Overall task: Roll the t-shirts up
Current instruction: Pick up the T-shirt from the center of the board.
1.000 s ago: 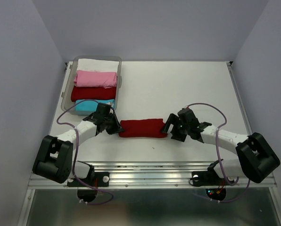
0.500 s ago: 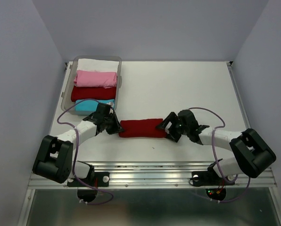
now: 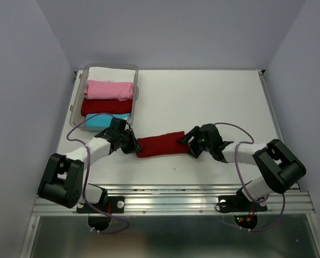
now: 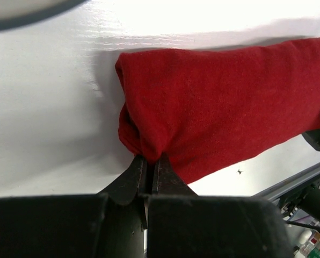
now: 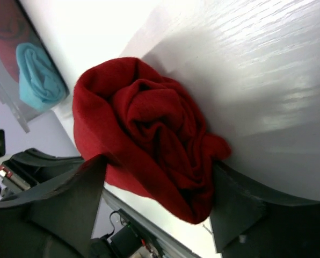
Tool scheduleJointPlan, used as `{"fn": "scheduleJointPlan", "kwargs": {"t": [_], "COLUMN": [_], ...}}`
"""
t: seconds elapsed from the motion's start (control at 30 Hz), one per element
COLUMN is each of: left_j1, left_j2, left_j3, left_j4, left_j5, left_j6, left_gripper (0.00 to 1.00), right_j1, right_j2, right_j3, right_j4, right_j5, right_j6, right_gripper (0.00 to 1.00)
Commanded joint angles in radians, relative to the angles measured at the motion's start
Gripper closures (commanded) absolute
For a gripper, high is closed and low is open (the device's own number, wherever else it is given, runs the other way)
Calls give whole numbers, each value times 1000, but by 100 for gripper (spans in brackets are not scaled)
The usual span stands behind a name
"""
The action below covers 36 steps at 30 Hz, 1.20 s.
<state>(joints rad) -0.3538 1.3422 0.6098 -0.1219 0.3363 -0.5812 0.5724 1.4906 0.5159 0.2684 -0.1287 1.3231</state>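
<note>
A dark red t-shirt [image 3: 161,144], rolled into a log, lies across the white table between my two arms, its right end angled a little toward the far side. My left gripper [image 3: 133,146] is shut on a pinch of cloth at the roll's left end [image 4: 219,107]; in the left wrist view the gripper [image 4: 149,158] has both fingers pressed together on the fabric. My right gripper [image 3: 188,141] straddles the right end, where the spiral of the roll [image 5: 144,129] shows. There the gripper [image 5: 159,164] has one finger against each side of the roll.
A clear plastic bin [image 3: 77,99] at the back left holds rolled t-shirts: white [image 3: 113,73], pink [image 3: 109,90], dark red [image 3: 106,106] and cyan [image 3: 98,122]. The cyan one [image 5: 39,78] also shows in the right wrist view. A metal rail [image 3: 171,191] runs along the table's near edge.
My right gripper moved left onto the roll's right end and narrowed around it. That end shifted toward the far side, tilting the roll. The left gripper kept its hold.
</note>
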Motion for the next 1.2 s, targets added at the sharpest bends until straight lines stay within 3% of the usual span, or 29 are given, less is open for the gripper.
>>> {"fn": "scheduleJointPlan", "kwargs": {"t": [0.0,0.13,0.17,0.4,0.43,0.57,0.9,1.17], "left_j1": [-5,-7,-7,-7,-7,-7,-7,30], "left_j2": [-1,-2,-2,-3,-3,-6,-67,-63], "left_j3": [18,18,16,16,18,30,200,461], "left_j4": [2,2,2,1,-1,-10,-157,-301], "left_j5": [21,24,24,24,23,20,-17,-60], "left_j6": [26,27,27,27,29,32,69,145], "left_gripper": [100,100,100,100,100,100,100,100], "right_j1": [-9,-29,-29,-57,-57,-57,-57,-26], "right_j2": [62,86,88,95,96,89,-140,-247], "right_j3": [-17,-27,-28,-33,-34,-21,53,228], "right_j4": [-57,-49,-49,-51,-51,-54,-181,-322], "right_j5": [110,124,156,195,196,198,193,218], "right_j6": [13,25,25,7,-5,-50,-168,-277], "right_gripper": [29,38,45,64,74,99,99,99]}}
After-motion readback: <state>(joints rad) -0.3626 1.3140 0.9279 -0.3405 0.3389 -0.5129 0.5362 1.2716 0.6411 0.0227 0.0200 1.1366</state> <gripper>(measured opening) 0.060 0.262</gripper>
